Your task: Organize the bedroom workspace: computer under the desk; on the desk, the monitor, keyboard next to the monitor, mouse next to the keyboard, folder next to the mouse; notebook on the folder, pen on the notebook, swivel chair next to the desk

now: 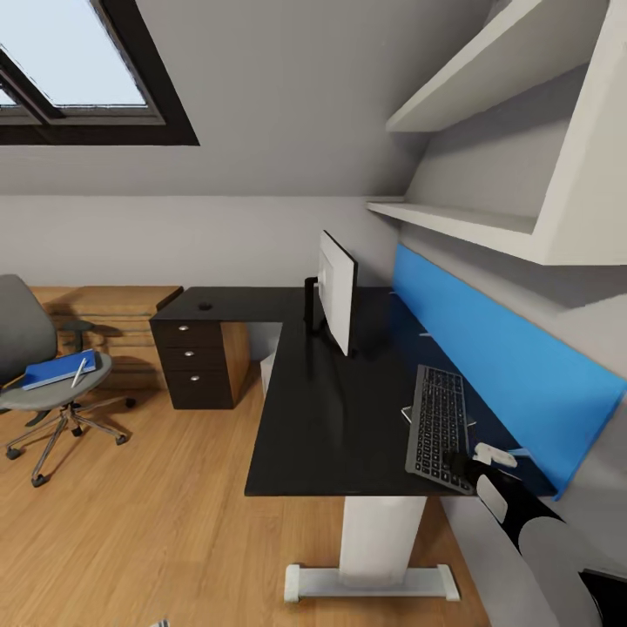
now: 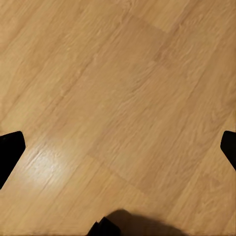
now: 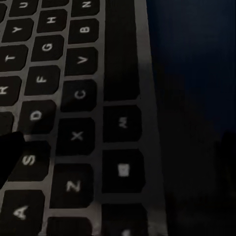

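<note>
- Keyboard point(image 1: 438, 422) lies flat on the desk point(image 1: 322, 418), near the blue back panel point(image 1: 496, 348), well apart from the monitor point(image 1: 336, 301).
- Right gripper point(image 1: 460, 461) sits at the keyboard's near end; right wrist view shows keys point(image 3: 73, 98) very close. Spread of its jaws cannot be told.
- Left gripper hangs wide over bare floor point(image 2: 118, 98), holding nothing.
- Step in hand, judged: placing the keyboard beside the monitor.
- Next move likely calls for a firm grip on the frame edge, then sliding it toward the monitor.
- Folder point(image 1: 57, 369) and pen point(image 1: 79, 372) wait on the chair point(image 1: 52, 383).
</note>
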